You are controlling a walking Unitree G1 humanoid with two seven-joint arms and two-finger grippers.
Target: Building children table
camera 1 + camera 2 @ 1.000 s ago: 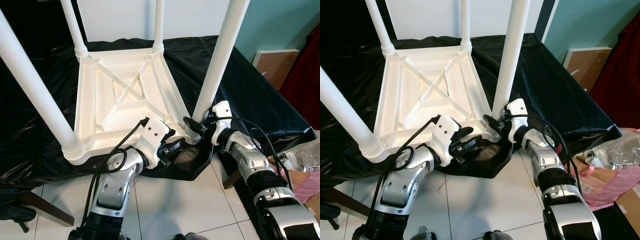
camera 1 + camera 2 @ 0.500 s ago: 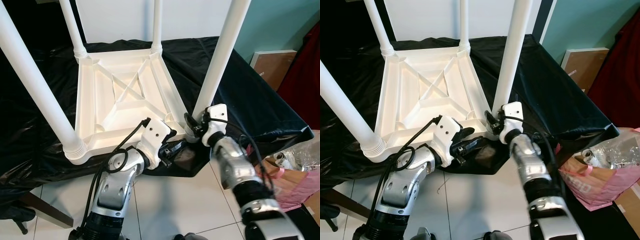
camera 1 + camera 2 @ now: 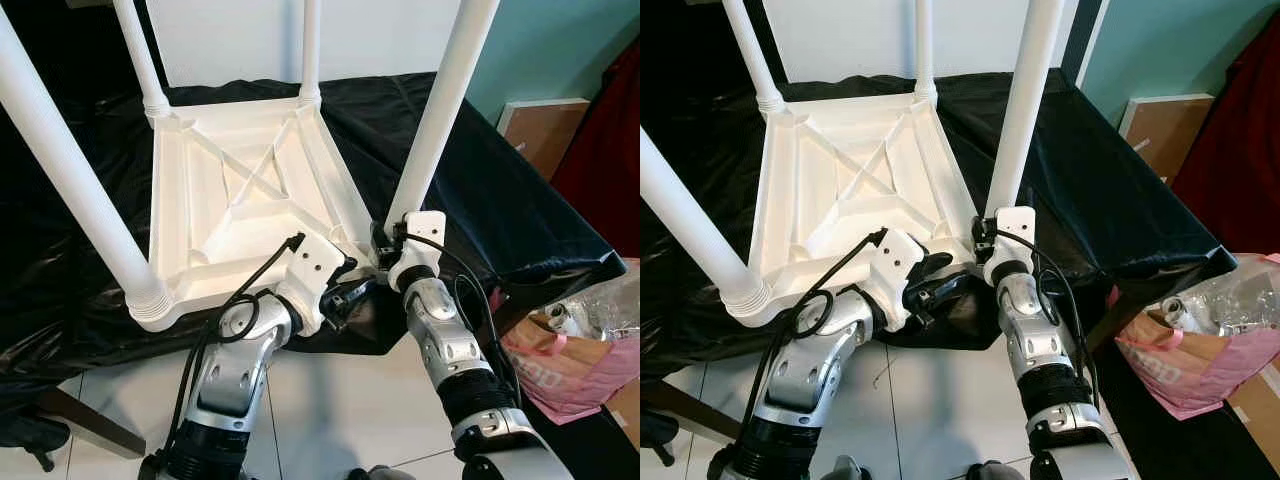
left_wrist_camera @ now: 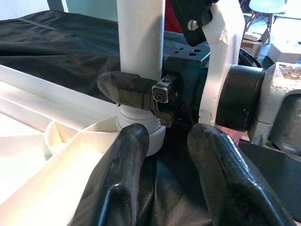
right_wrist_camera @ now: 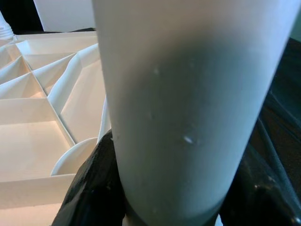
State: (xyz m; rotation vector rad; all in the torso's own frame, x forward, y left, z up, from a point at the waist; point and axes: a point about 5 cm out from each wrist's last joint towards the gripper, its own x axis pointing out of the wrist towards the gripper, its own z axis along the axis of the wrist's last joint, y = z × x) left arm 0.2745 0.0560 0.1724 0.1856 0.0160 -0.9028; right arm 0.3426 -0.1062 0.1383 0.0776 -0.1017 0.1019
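White plastic table (image 3: 240, 200) lies upside down on the black-covered worktop (image 3: 500, 200), four legs up. Light, stiff, slick; grip legs low at the socket. Right hand (image 3: 385, 245) pinches near-right leg (image 3: 430, 130) base, arm swung inward versus earlier. Left hand (image 4: 162, 155) spread, just beside.

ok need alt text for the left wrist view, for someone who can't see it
The right gripper is clamped around the base of a white table leg, just above where it enters the corner of the upturned white tabletop. The left gripper sits close by, open and holding nothing, over black sheeting.
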